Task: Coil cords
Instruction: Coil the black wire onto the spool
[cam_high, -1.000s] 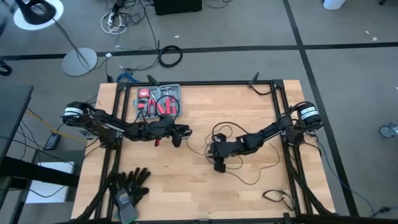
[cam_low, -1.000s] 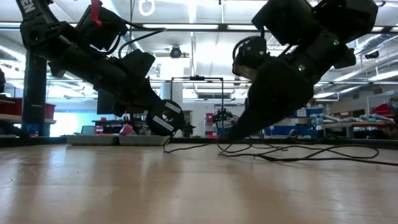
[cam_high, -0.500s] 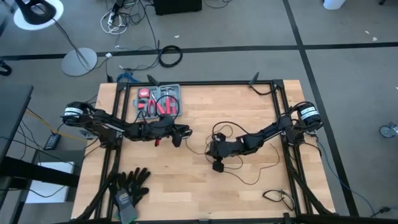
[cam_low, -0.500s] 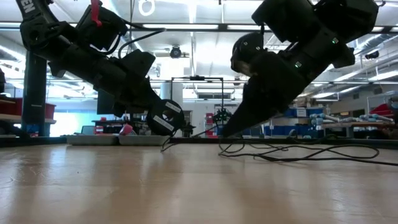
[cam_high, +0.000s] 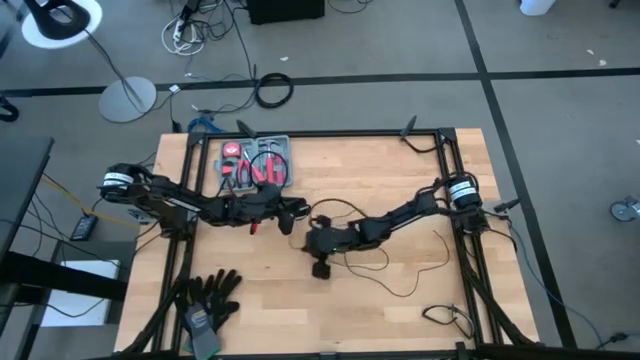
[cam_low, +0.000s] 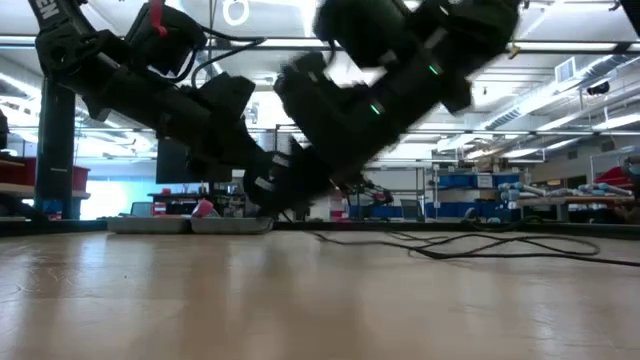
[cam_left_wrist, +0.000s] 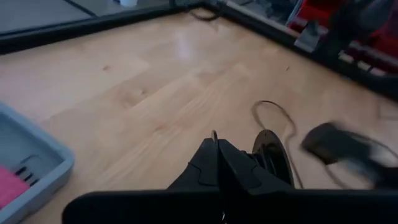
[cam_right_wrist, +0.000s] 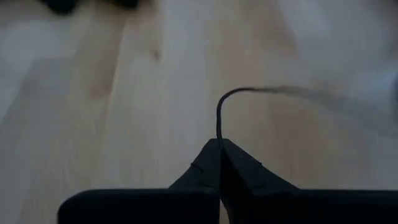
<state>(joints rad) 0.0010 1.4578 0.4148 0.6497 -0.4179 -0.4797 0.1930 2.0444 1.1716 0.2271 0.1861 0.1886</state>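
Your right gripper (cam_right_wrist: 219, 144) pinches the cord (cam_right_wrist: 219, 118) tight. The left gripper (cam_left_wrist: 217, 146) is pressed shut on the same cord near its puck (cam_left_wrist: 272, 152). The cord lies in loose loops mid-table (cam_high: 400, 170). It looks thin, light and floppy, so hold it close to the loops.

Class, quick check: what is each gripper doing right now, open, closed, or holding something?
Left gripper: closed, with a thin cord end at its fingertips.
Right gripper: closed, pinching the cord.
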